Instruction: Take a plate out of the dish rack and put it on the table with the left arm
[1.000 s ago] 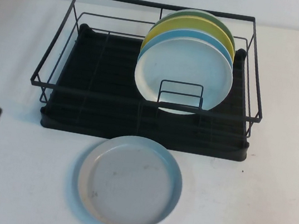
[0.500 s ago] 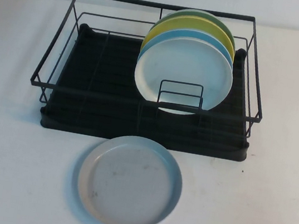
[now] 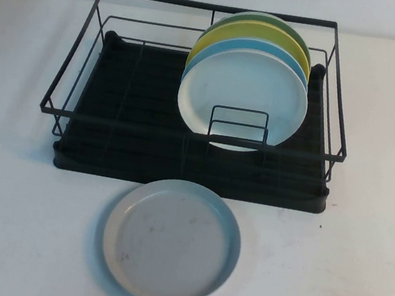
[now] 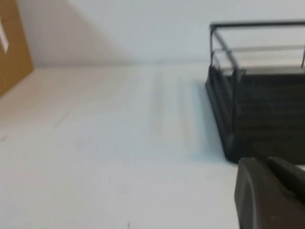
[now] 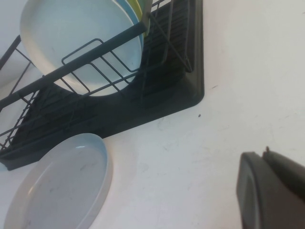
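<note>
1. High view: the plate (image 3: 171, 241) lies flat on the white desk (image 3: 7, 224), face up, just near of the rack (image 3: 187, 165). A white plate (image 3: 243, 99) stands in the right part of the rack, with blue, yellow and green plates behind it.
2. Left wrist view: the left tool (image 4: 269, 195) is above bare desk, left of the rack's end. I cannot tell if it is apart or together.
3. Right wrist view: the right tool (image 5: 271, 191) is above the desk, right of the plate and rack. I cannot tell its state either.
</note>
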Controlling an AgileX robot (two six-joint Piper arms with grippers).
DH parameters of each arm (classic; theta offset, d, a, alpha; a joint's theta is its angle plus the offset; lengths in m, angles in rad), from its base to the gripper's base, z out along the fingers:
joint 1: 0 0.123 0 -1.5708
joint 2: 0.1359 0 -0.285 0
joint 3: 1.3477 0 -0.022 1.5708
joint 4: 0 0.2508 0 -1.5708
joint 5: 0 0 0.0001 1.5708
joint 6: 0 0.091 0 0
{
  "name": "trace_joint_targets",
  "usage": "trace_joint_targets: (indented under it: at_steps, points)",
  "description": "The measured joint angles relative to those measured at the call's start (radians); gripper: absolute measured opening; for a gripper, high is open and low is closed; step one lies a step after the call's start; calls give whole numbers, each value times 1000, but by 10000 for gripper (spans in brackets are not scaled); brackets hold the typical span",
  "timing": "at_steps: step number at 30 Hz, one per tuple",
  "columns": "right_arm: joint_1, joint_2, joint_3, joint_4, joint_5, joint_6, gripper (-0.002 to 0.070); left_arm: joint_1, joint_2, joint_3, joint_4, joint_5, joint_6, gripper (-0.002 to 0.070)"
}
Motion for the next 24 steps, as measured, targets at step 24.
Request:
trace_joint_targets:
  at_steps: [24]
  points:
    - [0,0,0,0,0,0,-20,-75,0,0,30,202,-11,-3]
